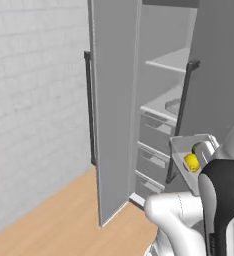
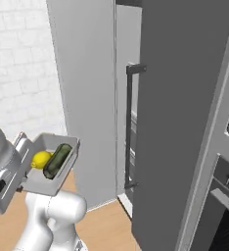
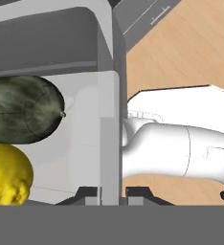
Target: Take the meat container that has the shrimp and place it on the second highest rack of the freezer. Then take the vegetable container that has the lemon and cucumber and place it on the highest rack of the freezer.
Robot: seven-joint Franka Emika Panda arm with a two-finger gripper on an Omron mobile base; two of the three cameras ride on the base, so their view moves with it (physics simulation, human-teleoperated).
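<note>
My claw (image 3: 110, 194) was clamped on the side wall of the vegetable container (image 2: 38, 184), its two tips pinching the thin rim between them, because that upright edge gave the only firm hold on so shallow a tray. I held it roughly level, as I judged, so that nothing would roll out. Inside, the lemon (image 2: 41, 159) lay touching the cucumber (image 2: 57, 160). The container hung in the air, low and well apart from the freezer (image 1: 161, 125), whose door (image 1: 111, 110) stood open. The highest rack (image 1: 170, 62) waited above the second highest rack (image 1: 161, 106); I reckoned a lift and a reach inward were due.
</note>
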